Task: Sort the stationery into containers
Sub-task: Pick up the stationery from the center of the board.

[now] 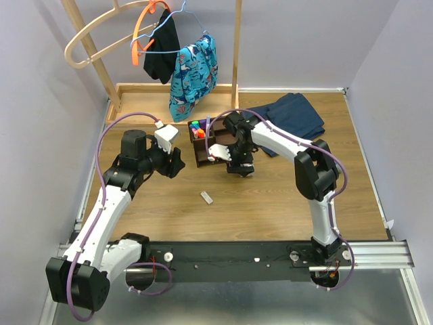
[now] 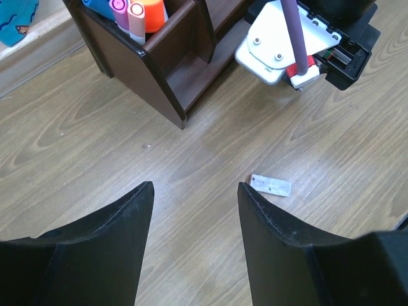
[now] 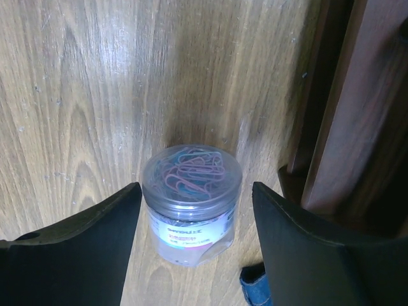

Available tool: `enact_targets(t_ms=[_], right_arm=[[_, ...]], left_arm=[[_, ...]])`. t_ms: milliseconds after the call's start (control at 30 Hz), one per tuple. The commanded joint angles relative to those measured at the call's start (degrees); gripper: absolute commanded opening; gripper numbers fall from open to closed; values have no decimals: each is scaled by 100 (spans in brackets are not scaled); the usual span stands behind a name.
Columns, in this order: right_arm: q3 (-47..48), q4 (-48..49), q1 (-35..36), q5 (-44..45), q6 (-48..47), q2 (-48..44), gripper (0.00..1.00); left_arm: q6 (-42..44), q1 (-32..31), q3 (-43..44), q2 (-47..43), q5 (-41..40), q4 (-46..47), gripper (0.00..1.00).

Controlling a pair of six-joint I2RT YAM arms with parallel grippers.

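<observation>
Black fingers (image 3: 95, 248) of the right gripper (image 3: 194, 191) fill the lower corners of the right wrist view, spread wide and clasping nothing. Between them, with a gap on each side, a clear round tub (image 3: 191, 201) of coloured paper clips stands upright on the wooden table (image 3: 76, 95). The dark brown organiser (image 3: 357, 121) rises just beside it along the right of the frame. In the overhead view this gripper (image 1: 240, 166) hangs low at the organiser's (image 1: 201, 145) right side, near centre frame. The left gripper (image 2: 195, 186) is also parted and empty, hovering over bare wood, with the small white eraser (image 2: 271, 185) lying flat just beyond its right fingertip. Markers (image 2: 137, 13) already stand in a compartment at the upper left of that view. The step in hand looks like taking hold of the tub. The next move likely calls for settling the fingers around its wall, squeezing evenly so the smooth plastic does not slip, then lifting it clear of the organiser's side into a compartment wide enough.
</observation>
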Motion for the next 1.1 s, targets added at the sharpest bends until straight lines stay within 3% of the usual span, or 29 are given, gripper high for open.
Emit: enact_targets(t_ms=[0,367,600,800,933,1067], right_arm=[[-124,-25,67,231,37,50,78],[-2,-68,129,-111,546,59,55],[201,-43,120,-761,1187,-784,54],[-692,1370,15,-1500,2725,-2023,53],[-2000,3413,-12,-1729,3683,-2954,50],[-3093,5236,-12,-1336,4692,-3676,50]], left_arm=[[-74,39,-35,-33,152,141,64],[-153,47,9,54,213,238,64],[-179,39,114,37,283,212,64],[-215,47,220,160,292,317,64],[-215,47,334,291,301,256,64],[-127,47,396,345,266,229,64]])
